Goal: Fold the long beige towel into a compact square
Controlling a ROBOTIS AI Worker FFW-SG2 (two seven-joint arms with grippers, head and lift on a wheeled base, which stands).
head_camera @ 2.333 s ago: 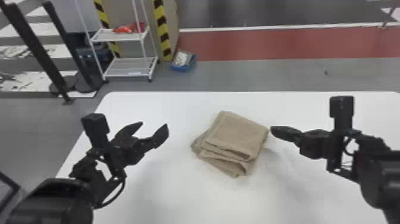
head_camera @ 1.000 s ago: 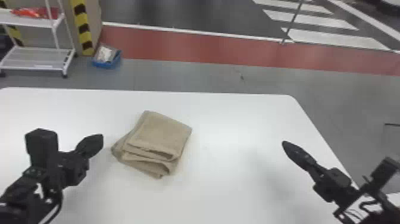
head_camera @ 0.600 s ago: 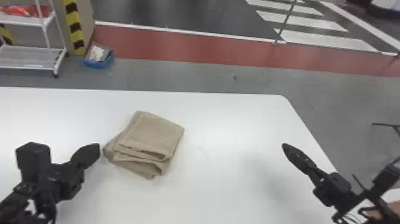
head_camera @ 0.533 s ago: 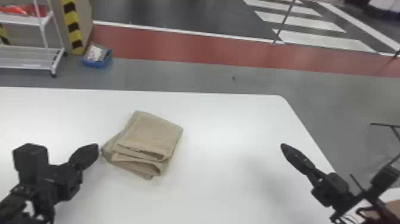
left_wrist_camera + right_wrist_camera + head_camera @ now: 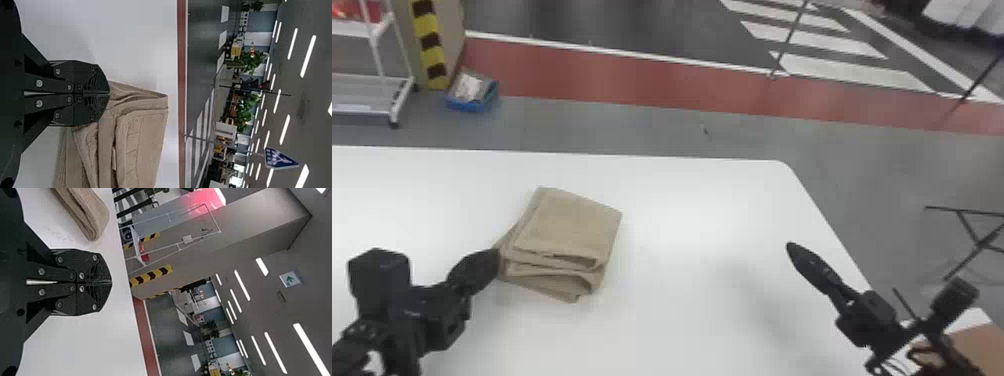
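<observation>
"Beige towel (image 5: pixel 569 220), seen where?"

"At the tips of the left gripper (image 5: pixel 496 252), its fingers pressed together. The cloth lies folded in layers on the white surface (image 5: pixel 692 215)."

"And the right gripper (image 5: pixel 790 245)?"

"Fingers likewise closed, above the surface, well apart from the towel."

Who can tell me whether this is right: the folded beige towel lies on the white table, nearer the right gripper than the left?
Wrong side: the head view shows the folded beige towel on the white table nearer the left gripper than the right gripper.
</observation>
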